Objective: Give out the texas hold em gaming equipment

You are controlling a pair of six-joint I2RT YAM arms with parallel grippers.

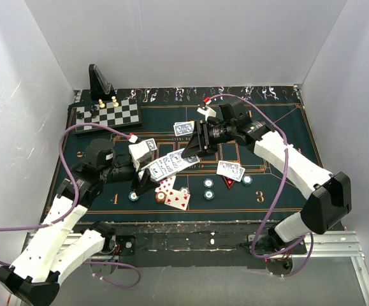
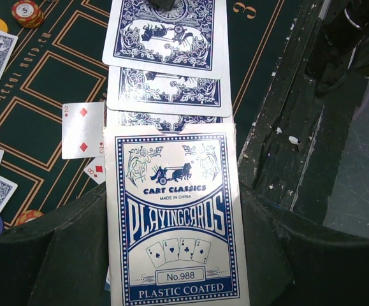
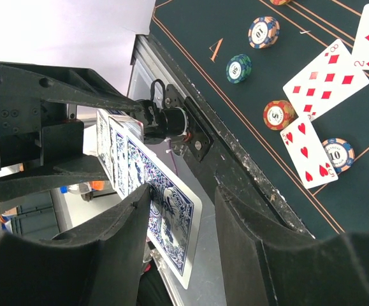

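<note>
My left gripper (image 1: 144,172) is shut on a blue-and-white playing card box (image 2: 174,217), its jaws (image 2: 174,271) pressed on both sides. Several blue-backed cards (image 2: 165,32) fan out of the box toward my right gripper (image 1: 194,150). In the right wrist view the end card (image 3: 171,220) stands between my right gripper's (image 3: 183,204) open jaws, against the left finger (image 3: 123,236) with a gap to the right one. Face-up red cards (image 1: 174,194) and blue-backed cards (image 1: 231,170) lie on the green felt with chips (image 1: 208,183) and a red triangle marker (image 1: 227,182).
A chessboard with pawns (image 1: 108,115) and a black angled stand (image 1: 100,83) sit at the back left. More blue-backed cards (image 1: 184,129) lie at the middle back. Chips (image 1: 133,196) lie near the front edge. White walls enclose the table.
</note>
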